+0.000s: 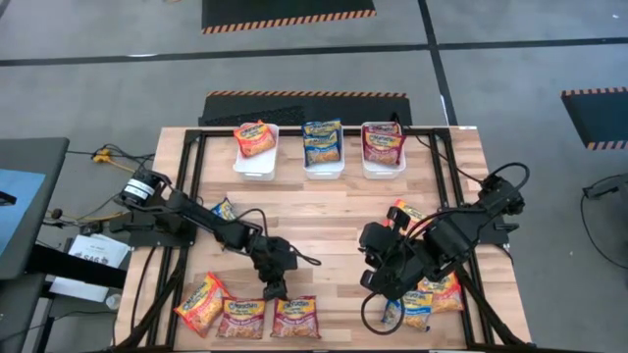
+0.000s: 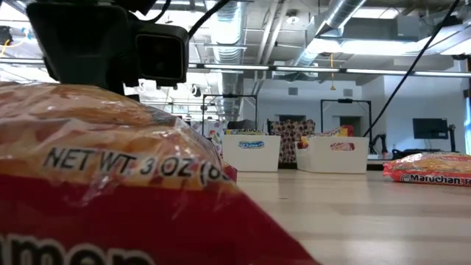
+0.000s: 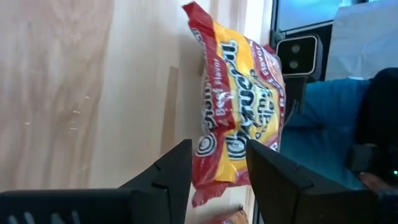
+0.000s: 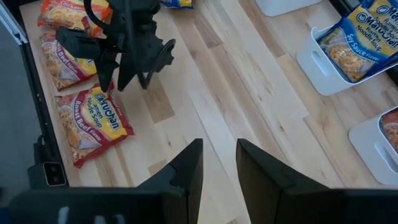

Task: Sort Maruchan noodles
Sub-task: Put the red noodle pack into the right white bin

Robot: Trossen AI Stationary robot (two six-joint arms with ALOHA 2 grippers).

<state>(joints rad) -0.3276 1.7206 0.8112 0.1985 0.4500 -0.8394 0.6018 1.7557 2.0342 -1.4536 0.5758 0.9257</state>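
Observation:
Three Maruchan packets lie flat in a row at the table's near-left: one orange (image 1: pixel 201 302) and two dark red (image 1: pixel 243 319), (image 1: pixel 294 316). My left gripper (image 1: pixel 275 291) hovers open over the far end of the rightmost dark red packet (image 3: pixel 239 106). In the left wrist view, my left gripper (image 3: pixel 217 174) has one finger on each side of that end. My right gripper (image 1: pixel 375 284) is open and empty over bare wood right of centre, also open in its wrist view (image 4: pixel 219 165). Several more packets (image 1: pixel 432 299) lie near-right.
Three white bins stand at the far edge, holding orange (image 1: pixel 255 142), blue (image 1: pixel 323 145) and dark red (image 1: pixel 383 147) packets. A blue packet (image 1: pixel 224 208) lies by the left arm and an orange one (image 1: pixel 405 213) by the right arm. Bare wood lies between the arms.

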